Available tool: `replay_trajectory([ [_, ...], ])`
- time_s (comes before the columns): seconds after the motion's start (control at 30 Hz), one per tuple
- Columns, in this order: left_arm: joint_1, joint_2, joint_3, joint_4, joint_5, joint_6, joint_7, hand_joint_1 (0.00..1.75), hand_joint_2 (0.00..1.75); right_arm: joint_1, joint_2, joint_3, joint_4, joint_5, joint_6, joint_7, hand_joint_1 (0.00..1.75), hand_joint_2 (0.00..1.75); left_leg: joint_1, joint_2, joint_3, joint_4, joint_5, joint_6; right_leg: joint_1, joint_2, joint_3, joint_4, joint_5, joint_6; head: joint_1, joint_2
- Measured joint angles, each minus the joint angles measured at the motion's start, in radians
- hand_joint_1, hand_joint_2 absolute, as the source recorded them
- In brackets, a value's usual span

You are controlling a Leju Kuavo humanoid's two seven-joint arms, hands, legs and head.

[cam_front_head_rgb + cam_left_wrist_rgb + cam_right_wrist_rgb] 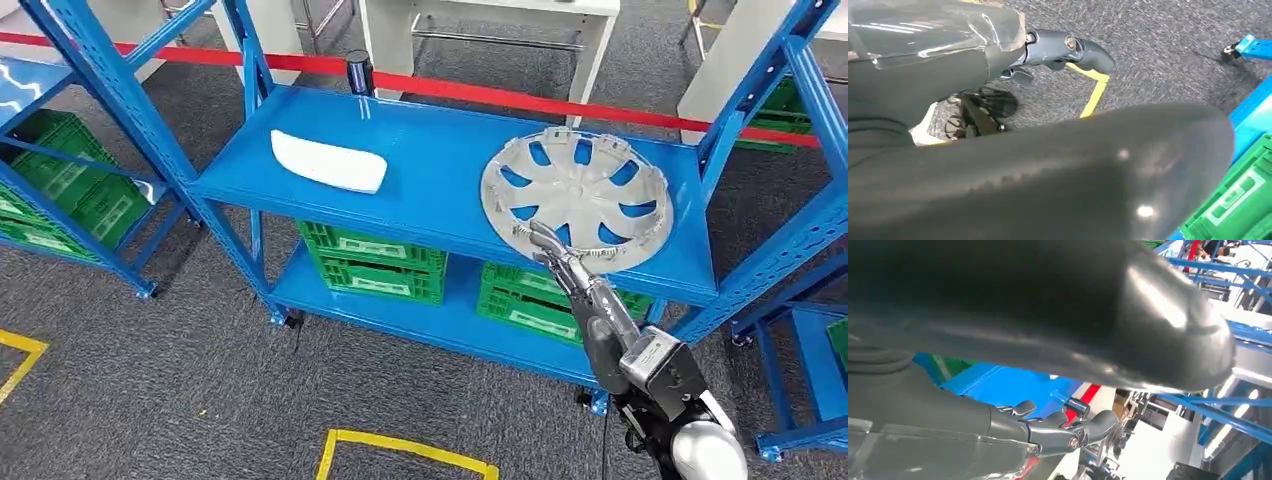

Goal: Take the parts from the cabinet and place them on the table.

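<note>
- Right robot hand (548,246): reaches up from the silver arm to the near rim of the wheel cover (577,199); its dark fingers lie on that rim, but whether they actually grip it cannot be told from the head view. In the right wrist view the fingers (1063,432) are stretched forward and apart below the thick grey thumb (1168,315), with blue shelf surface behind them.
- Left robot hand (1068,50): hangs over the grey carpet (1168,55), fingers loosely extended and apart, holding nothing; a yellow floor line (1095,92) runs under it.
- Wheel cover: a round silver disc with curved spokes, lying flat on the upper shelf (430,170) of the blue rack, towards the shelf's right end and close to its front edge.
- White part (328,161): an elongated, smooth white piece, lying flat on the same shelf, well apart from the wheel cover, towards the shelf's left end.
- Dark cylinder (359,72): stands upright at the back edge of the shelf, behind the white part and far from the wheel cover.
- Green crates (372,262): sit on the lower shelf, beneath the level that carries the wheel cover; one pair below the white part, another (530,305) under the wheel cover, just behind the right arm.
- Red tape line (480,93): is stretched above the floor behind the rack, beyond the wheel cover.
- Yellow floor markings (400,447): lie on the carpet in front of the rack, on the near side from the wheel cover.
</note>
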Motion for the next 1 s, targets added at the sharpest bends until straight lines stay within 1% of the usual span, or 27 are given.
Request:
replay_trajectory([
  [0.03, 0.000, 0.000, 0.000, 0.000, 0.000, 0.000, 0.000, 0.00, 0.00, 0.000, 0.001, 0.000, 0.000, 0.000, 0.000, 0.000, 0.00, 0.00, -0.003, 0.000, 0.039, -0.090, 0.049, 0.010, 0.001, 0.000, 0.008, -0.001, -0.004, 0.001, 0.000, 0.000],
  [0.07, 0.000, 0.003, 0.001, -0.001, 0.000, 0.000, 0.000, 0.00, 0.00, 0.000, 0.001, 0.000, 0.000, 0.000, 0.000, 0.000, 0.00, 0.00, -0.008, 0.000, 0.064, -0.138, 0.054, 0.023, -0.002, 0.000, 0.010, -0.002, -0.008, 0.003, 0.002, 0.000],
  [0.1, -0.001, 0.002, 0.000, 0.000, -0.001, -0.001, 0.000, 0.00, 0.00, -0.001, 0.001, 0.000, 0.000, 0.000, 0.000, 0.000, 0.00, 0.00, -0.013, 0.003, 0.067, -0.150, 0.042, 0.027, 0.006, 0.002, 0.009, -0.001, -0.012, 0.010, 0.002, 0.000],
  [0.17, -0.003, 0.003, 0.000, -0.001, 0.000, -0.002, 0.000, 0.00, 0.00, 0.001, 0.001, 0.000, 0.000, 0.000, 0.000, 0.000, 0.00, 0.00, -0.019, 0.003, 0.065, -0.148, 0.036, 0.036, -0.001, 0.000, 0.010, -0.005, -0.015, 0.020, 0.003, 0.000],
  [0.2, -0.001, 0.003, 0.001, -0.001, 0.000, -0.001, 0.000, 0.00, 0.00, 0.000, 0.002, 0.000, -0.001, 0.000, 0.000, 0.000, 0.00, 0.00, -0.020, 0.002, 0.071, -0.155, 0.037, 0.042, 0.001, 0.000, 0.015, -0.012, -0.015, 0.027, 0.000, 0.000],
  [0.23, -0.001, 0.003, 0.002, -0.002, 0.000, -0.001, 0.001, 0.00, 0.00, 0.003, 0.002, -0.001, -0.003, 0.000, 0.000, 0.000, 0.00, 0.00, -0.013, 0.003, 0.095, -0.180, 0.049, 0.045, 0.003, -0.001, 0.017, -0.010, -0.017, 0.029, 0.002, 0.000],
  [0.27, -0.001, 0.001, 0.002, -0.002, 0.000, -0.001, 0.002, 0.00, 0.00, 0.003, 0.001, -0.002, -0.003, 0.000, -0.001, 0.000, 0.00, 0.00, -0.010, 0.004, 0.108, -0.194, 0.051, 0.046, 0.002, -0.004, 0.007, 0.015, -0.027, 0.029, 0.008, 0.000],
  [0.3, -0.002, 0.001, 0.002, -0.003, 0.000, -0.001, 0.002, 0.00, 0.00, 0.002, 0.001, -0.004, -0.003, 0.001, -0.002, 0.000, 0.00, 0.00, -0.010, 0.003, 0.112, -0.197, 0.051, 0.051, 0.001, -0.004, -0.027, 0.079, -0.054, 0.026, 0.008, 0.000],
  [0.37, -0.002, -0.003, 0.002, -0.003, -0.003, -0.002, 0.004, 0.00, 0.00, 0.015, 0.000, -0.010, -0.003, 0.002, -0.004, 0.000, 0.00, 0.00, -0.012, 0.003, 0.115, -0.197, 0.045, 0.056, 0.000, -0.004, -0.125, 0.245, -0.106, 0.023, 0.008, 0.000],
  [0.4, -0.001, -0.005, 0.002, -0.003, -0.003, -0.002, 0.004, 0.00, 0.00, 0.023, 0.000, -0.010, -0.003, 0.002, -0.004, 0.000, 0.00, 0.00, -0.012, 0.001, 0.117, -0.196, 0.042, 0.055, 0.000, -0.004, -0.163, 0.299, -0.114, 0.028, 0.008, 0.000],
  [0.43, -0.001, -0.006, 0.002, -0.003, -0.003, -0.002, 0.005, 0.00, 0.00, 0.028, 0.000, -0.010, -0.003, 0.003, -0.005, 0.000, 0.00, 0.00, -0.011, 0.000, 0.121, -0.196, 0.038, 0.054, -0.001, -0.004, -0.177, 0.305, -0.103, 0.036, 0.008, 0.000],
  [0.47, 0.001, -0.008, 0.003, -0.003, -0.003, -0.002, 0.005, 0.00, 0.00, 0.031, 0.000, -0.010, -0.003, 0.003, -0.006, -0.001, 0.00, 0.00, -0.011, -0.001, 0.128, -0.196, 0.032, 0.052, -0.005, -0.005, -0.164, 0.257, -0.070, 0.049, 0.008, 0.000],
  [0.5, 0.001, -0.008, 0.003, -0.003, -0.003, -0.002, 0.005, 0.00, 0.00, 0.033, -0.001, -0.011, -0.003, 0.003, -0.008, -0.002, 0.00, 0.00, -0.010, -0.002, 0.137, -0.195, 0.025, 0.048, -0.008, -0.006, -0.128, 0.174, -0.027, 0.062, 0.008, 0.000],
  [0.53, 0.001, -0.010, 0.004, -0.003, -0.003, -0.002, 0.004, 0.00, 0.00, 0.035, -0.001, -0.011, -0.003, 0.003, -0.009, -0.005, 0.00, 0.00, -0.010, -0.002, 0.146, -0.193, 0.018, 0.044, -0.011, -0.008, -0.087, 0.082, 0.013, 0.071, 0.008, 0.000],
  [0.57, 0.001, -0.010, 0.004, -0.003, -0.003, -0.002, 0.004, 0.00, 0.00, 0.036, -0.001, -0.011, -0.002, 0.003, -0.010, -0.007, 0.00, 0.00, -0.012, -0.003, 0.148, -0.188, 0.009, 0.037, -0.012, -0.014, -0.058, 0.015, 0.036, 0.074, 0.009, 0.000],
  [0.6, 0.001, -0.009, 0.003, -0.003, -0.003, -0.002, 0.004, 0.00, 0.00, 0.037, -0.001, -0.011, -0.003, 0.003, -0.011, -0.009, 0.00, 0.00, -0.019, -0.003, 0.146, -0.173, -0.008, 0.030, -0.008, -0.011, -0.045, -0.002, 0.039, 0.053, 0.010, 0.000],
  [0.63, 0.001, -0.009, 0.004, -0.003, -0.002, -0.003, 0.003, 0.00, 0.00, 0.042, -0.001, -0.011, -0.003, 0.003, -0.013, -0.010, 0.00, 0.00, -0.018, -0.002, 0.148, -0.173, -0.012, 0.026, -0.006, -0.011, -0.044, 0.000, 0.036, 0.038, 0.008, 0.000],
  [0.7, 0.000, -0.009, 0.004, -0.003, -0.003, -0.003, 0.003, 0.00, 0.00, 0.044, -0.001, -0.011, -0.003, 0.003, -0.014, -0.011, 0.00, 0.00, -0.013, 0.000, 0.150, -0.174, -0.016, 0.018, 0.000, -0.009, -0.045, 0.002, 0.031, 0.024, 0.009, 0.000],
  [0.73, -0.001, -0.008, 0.003, -0.003, -0.003, -0.003, 0.003, 0.00, 0.00, 0.045, -0.001, -0.011, -0.003, 0.003, -0.014, -0.011, 0.00, 0.00, -0.011, 0.001, 0.152, -0.170, -0.025, 0.013, -0.010, -0.008, -0.040, 0.000, 0.030, 0.019, 0.008, 0.000],
  [0.77, -0.001, -0.008, 0.003, -0.004, -0.003, -0.003, 0.002, 0.00, 0.00, 0.046, -0.001, -0.011, -0.006, 0.003, -0.014, -0.011, 0.00, 0.00, -0.008, 0.002, 0.141, -0.146, -0.037, 0.005, -0.010, -0.007, -0.034, -0.001, 0.027, 0.011, 0.008, 0.000],
  [0.8, -0.001, -0.009, 0.003, -0.004, -0.003, -0.003, 0.002, 0.00, 0.00, 0.046, -0.001, -0.011, -0.006, 0.003, -0.014, -0.012, 0.00, 0.00, -0.007, 0.002, 0.114, -0.088, -0.064, 0.000, -0.010, -0.008, -0.029, -0.001, 0.023, 0.005, 0.005, 0.000],
  [0.83, -0.002, -0.009, 0.003, -0.004, -0.003, -0.003, 0.002, 0.00, 0.00, 0.046, -0.001, -0.011, -0.006, 0.003, -0.014, -0.012, 0.00, 0.00, -0.004, 0.002, 0.063, 0.004, -0.103, -0.006, -0.008, -0.008, -0.026, -0.001, 0.020, 0.001, 0.006, 0.000],
  [0.87, -0.001, -0.009, 0.003, -0.004, -0.003, -0.003, 0.002, 0.00, 0.00, 0.046, -0.001, -0.011, -0.006, 0.003, -0.014, -0.012, 0.00, 0.00, -0.001, 0.002, 0.012, 0.089, -0.132, -0.009, -0.007, -0.008, -0.024, -0.001, 0.017, -0.002, 0.005, 0.000],
  [0.9, -0.001, -0.009, 0.003, -0.004, -0.003, -0.003, 0.002, 0.00, 0.00, 0.048, -0.001, -0.011, -0.006, 0.003, -0.014, -0.012, 0.00, 0.00, 0.000, 0.002, -0.030, 0.152, -0.143, -0.010, -0.006, -0.007, -0.021, -0.001, 0.013, -0.001, 0.006, 0.000],
  [0.93, -0.001, -0.010, 0.004, -0.004, -0.003, -0.003, 0.002, 0.00, 0.00, 0.049, -0.001, -0.011, -0.005, 0.003, -0.014, -0.012, 0.00, 0.00, 0.000, 0.002, -0.053, 0.170, -0.132, -0.009, -0.005, -0.006, -0.017, -0.001, 0.009, -0.001, 0.006, 0.000],
  [0.97, 0.000, -0.010, 0.004, -0.004, -0.003, -0.003, 0.002, 0.00, 0.00, 0.051, -0.001, -0.011, -0.006, 0.003, -0.014, -0.012, 0.00, 0.00, 0.000, 0.002, -0.049, 0.135, -0.090, -0.006, -0.004, -0.003, -0.009, -0.001, 0.004, 0.000, 0.005, 0.000],
  [1.0, 0.000, -0.010, 0.004, -0.004, -0.003, -0.003, 0.002, 0.00, 0.00, 0.052, -0.001, -0.011, -0.006, 0.003, -0.014, -0.012, 0.00, 0.00, -0.001, 0.002, -0.022, 0.058, -0.035, -0.001, -0.003, -0.001, 0.000, -0.001, -0.001, 0.001, 0.005, 0.000],
])
